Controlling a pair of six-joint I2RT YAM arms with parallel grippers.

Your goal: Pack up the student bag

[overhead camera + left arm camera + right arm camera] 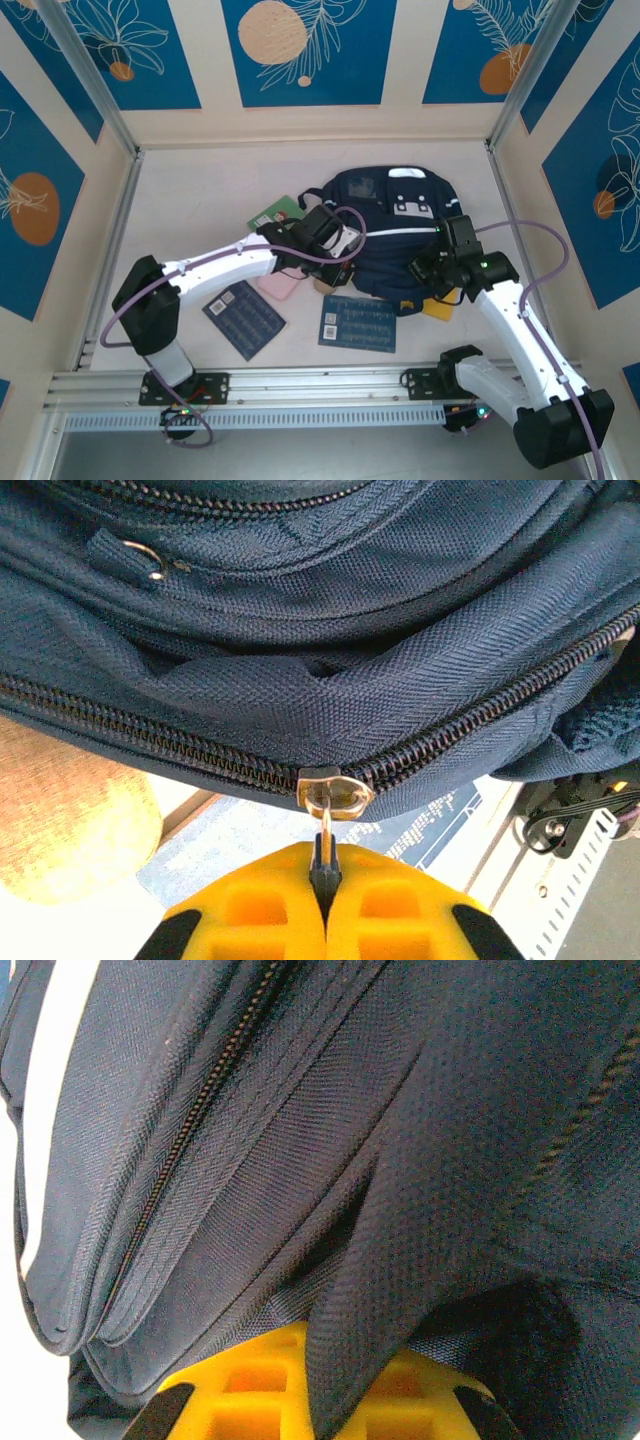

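Holding the bag (400, 215)
My left gripper (322, 875) pinches the zip pull (327, 815); my right gripper (330, 1360) clamps bag fabric; booklet (357, 322) print unreadable.

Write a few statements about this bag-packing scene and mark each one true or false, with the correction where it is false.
1. The left gripper is shut on the metal zipper pull of the dark navy fabric backpack. True.
2. The right gripper stands open, clear of the backpack. False: it is shut on a fold of the backpack's fabric.
3. Two flat dark blue patterned booklets lie on the white table in front of the backpack. True.
4. The flat pink item is inside the backpack. False: it lies on the table beside it.
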